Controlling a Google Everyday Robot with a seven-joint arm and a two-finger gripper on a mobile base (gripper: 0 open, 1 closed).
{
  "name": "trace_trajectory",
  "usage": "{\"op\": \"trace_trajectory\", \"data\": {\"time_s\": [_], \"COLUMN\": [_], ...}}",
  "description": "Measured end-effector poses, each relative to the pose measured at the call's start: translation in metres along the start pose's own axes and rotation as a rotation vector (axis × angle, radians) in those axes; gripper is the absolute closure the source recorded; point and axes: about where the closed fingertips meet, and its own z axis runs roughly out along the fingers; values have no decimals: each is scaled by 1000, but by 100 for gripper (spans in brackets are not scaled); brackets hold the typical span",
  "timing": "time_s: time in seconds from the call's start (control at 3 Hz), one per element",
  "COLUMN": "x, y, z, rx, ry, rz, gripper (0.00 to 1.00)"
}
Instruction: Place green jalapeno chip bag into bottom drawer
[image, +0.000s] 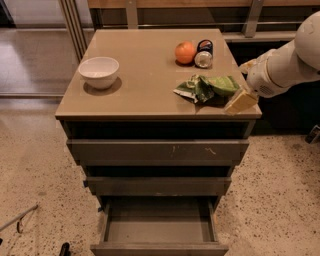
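Note:
The green jalapeno chip bag (206, 88) lies crumpled on the cabinet top near its right front corner. My gripper (240, 102) is at the right edge of the top, just right of the bag and close to it, on the white arm that comes in from the right. The bottom drawer (159, 226) is pulled out at the foot of the cabinet, a shallow tray with nothing in it.
A white bowl (99, 71) stands at the left of the cabinet top (145, 75). An orange fruit (185, 52) and a dark can on its side (203, 53) lie at the back right. The top drawer (157, 149) and middle drawer (157, 185) are shut. Speckled floor surrounds the cabinet.

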Motion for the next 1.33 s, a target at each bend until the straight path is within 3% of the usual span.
{"op": "trace_trajectory", "data": {"time_s": [0.67, 1.33], "x": [9, 10], "y": [-1, -1], "z": [23, 23], "rx": [4, 4], "ry": [5, 5], "rz": [12, 12], "gripper": [54, 96]}}
